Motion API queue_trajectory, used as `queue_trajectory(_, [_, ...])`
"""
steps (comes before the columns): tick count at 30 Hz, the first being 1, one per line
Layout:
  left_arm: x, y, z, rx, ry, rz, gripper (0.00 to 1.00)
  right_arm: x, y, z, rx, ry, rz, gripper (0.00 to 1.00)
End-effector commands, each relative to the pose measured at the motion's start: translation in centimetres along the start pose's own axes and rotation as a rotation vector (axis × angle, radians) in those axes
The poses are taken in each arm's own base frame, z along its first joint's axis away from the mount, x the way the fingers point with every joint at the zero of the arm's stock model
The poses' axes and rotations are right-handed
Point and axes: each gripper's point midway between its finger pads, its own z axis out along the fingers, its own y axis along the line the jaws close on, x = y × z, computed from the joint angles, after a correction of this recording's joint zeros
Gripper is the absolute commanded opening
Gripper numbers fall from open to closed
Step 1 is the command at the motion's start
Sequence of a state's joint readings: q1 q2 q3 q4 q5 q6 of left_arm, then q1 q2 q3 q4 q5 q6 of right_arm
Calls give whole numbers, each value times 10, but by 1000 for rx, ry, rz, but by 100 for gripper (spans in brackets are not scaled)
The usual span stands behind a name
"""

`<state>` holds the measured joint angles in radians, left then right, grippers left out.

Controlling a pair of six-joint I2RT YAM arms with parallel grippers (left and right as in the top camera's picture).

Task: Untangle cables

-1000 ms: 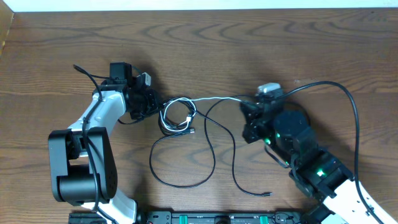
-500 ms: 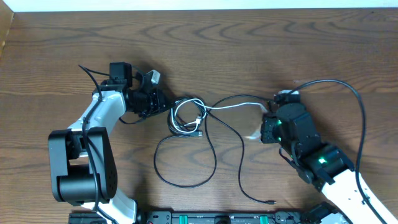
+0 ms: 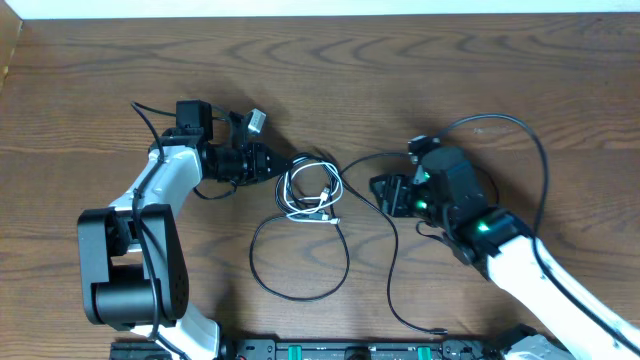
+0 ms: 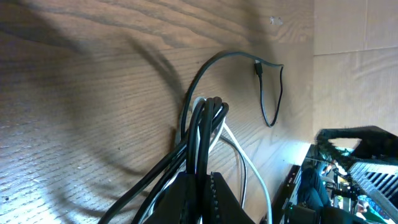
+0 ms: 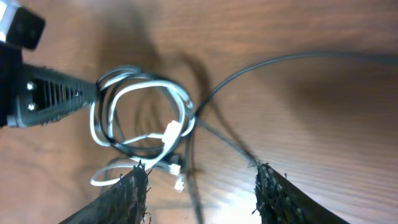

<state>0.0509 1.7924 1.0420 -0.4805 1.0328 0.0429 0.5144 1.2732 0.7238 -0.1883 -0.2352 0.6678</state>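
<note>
Coiled cables [image 3: 312, 192] on tabletop [image 3: 400, 60], left tool [image 3: 285, 167] touching their left side, right tool [image 3: 378, 189] near their right, cable loop [image 3: 298, 298] in front.

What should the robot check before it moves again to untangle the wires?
1. Left pincer shut on the bundle of thin white cable and thin black cables: ok.
2. Right pincer open, holding nothing: ok.
3. White cable separate from the black ones: not ok, coiled together.
4. One single strand lined up between the right pincer's fingers: cannot tell.
5. Both pincers apart from each other: ok.
</note>
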Motion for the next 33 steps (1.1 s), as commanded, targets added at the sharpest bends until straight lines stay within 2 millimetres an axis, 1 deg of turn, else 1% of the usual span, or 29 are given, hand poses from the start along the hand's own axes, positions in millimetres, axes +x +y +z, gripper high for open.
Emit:
queue_trajectory(1, [3,-2,1,33,7,4,8,14,29,25,-192,132,118,45])
queue_trajectory(2, [3,-2,1,33,7,4,8,13,34,31,-223,137,140,41])
queue_trajectory(4, [3,-2,1,32,7,5,8,8,44,41,-290,140,188,37])
queue_trajectory(6, [3,-2,1,32,7,5,8,1,53,51,-349,123,223,35])
queue_trajectory(9, [3,-2,1,32,7,5,8,-4,59,64,-381,97,254,27])
queue_trajectory(11, [3,-2,1,32,7,5,8,0,58,75,-372,100,297,24])
queue_trajectory(13, [3,-2,1,32,6,5,8,11,53,88,-335,115,347,22])
queue_trajectory(16, [3,-2,1,32,6,5,8,26,49,105,-295,116,353,21])
queue_trajectory(18, [3,-2,1,32,6,5,8,33,55,114,-314,115,332,21])
queue_trajectory(22, [3,-2,1,32,6,5,8,41,69,124,-376,102,294,23])
queue_trajectory(24, [3,-2,1,32,6,5,8,42,67,129,-367,87,292,24])
queue_trajectory(28, [3,-2,1,32,6,5,8,44,56,139,-305,39,298,24])
queue_trajectory(33, [3,-2,1,32,6,5,8,37,54,142,-271,-33,293,22])
